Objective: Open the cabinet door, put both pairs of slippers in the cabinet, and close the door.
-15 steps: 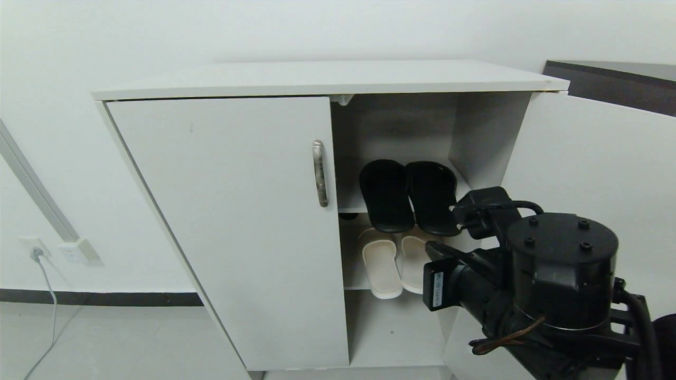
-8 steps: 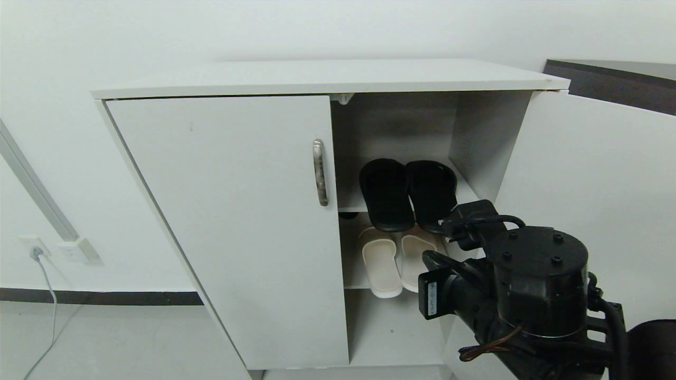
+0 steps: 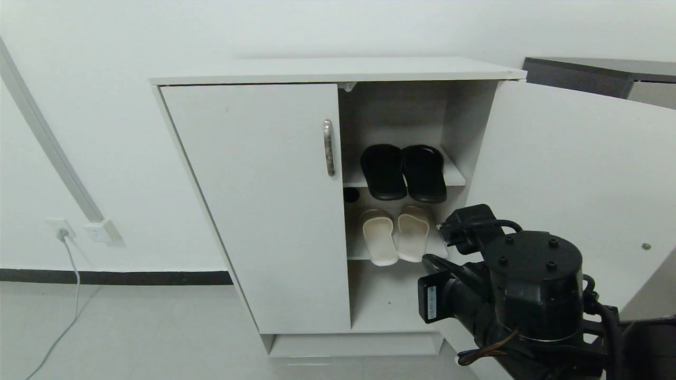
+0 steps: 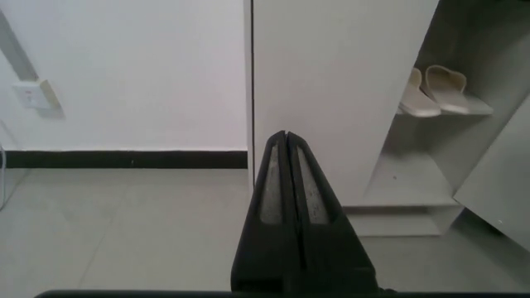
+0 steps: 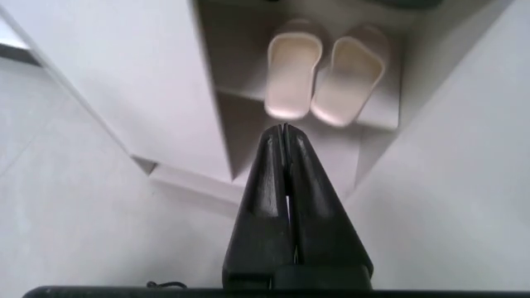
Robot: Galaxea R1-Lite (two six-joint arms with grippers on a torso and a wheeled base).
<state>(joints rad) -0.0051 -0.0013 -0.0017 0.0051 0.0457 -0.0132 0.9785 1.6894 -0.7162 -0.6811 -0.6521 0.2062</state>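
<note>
My right gripper (image 5: 284,136) is clenched, its two fingers pressed flat together with nothing between them, hanging in front of the cabinet's (image 3: 338,70) open side, with the cream slippers (image 5: 327,70) just past its tips. My left gripper (image 4: 285,142) is clenched on nothing as well, held low over the floor (image 4: 124,232) and facing the closed left door (image 4: 339,83). From the head camera I see the right arm (image 3: 528,295) standing near the lower part of the opening, beside the right door (image 3: 570,174), which is swung wide open. Both pairs are inside: the black slippers (image 3: 404,171) lie side by side on the upper shelf, and the cream pair sits on the shelf directly below them, toes pointing inward. The left door carries a metal handle (image 3: 329,148) at its inner edge. Further left, a wall socket (image 3: 59,227) has a cable (image 3: 68,295) trailing down to the floor.
</note>
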